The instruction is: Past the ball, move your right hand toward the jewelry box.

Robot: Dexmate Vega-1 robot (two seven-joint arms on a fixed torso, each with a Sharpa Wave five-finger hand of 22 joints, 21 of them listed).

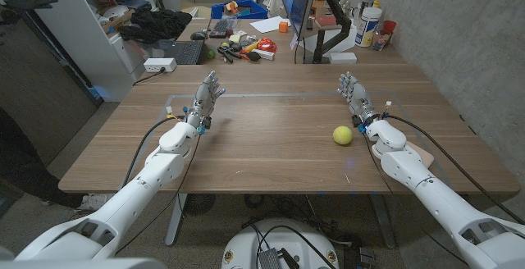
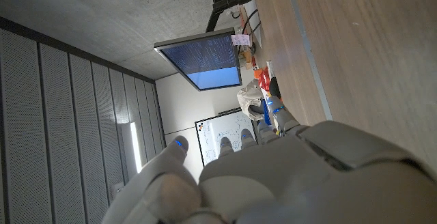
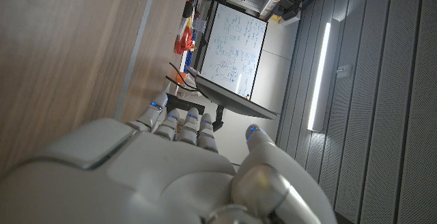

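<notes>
White arms; black cables; robot hand (image 1: 354,89) fingertips seemingly blue-lit.

A brown wood-grain table (image 1: 271,138) fills the frame's centre. Behind it, upper middle, a cluttered desk holds a dark flat monitor (image 1: 299,6). A grey concrete wall (image 1: 467,31) stands upper right, white shelving (image 1: 90,23) upper left.

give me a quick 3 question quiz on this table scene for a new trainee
1. True or false: the right robot hand is holding the yellow ball.
2. Which arm does the ball lie nearer? A) the left arm B) the right arm C) midway between the two
3. Fill in: the left robot hand holds ____.

Key:
1. False. The ball lies on the wooden table, apart from the hand's fingers.
2. B
3. Nothing; its fingers are apart and raised over the table.
</notes>
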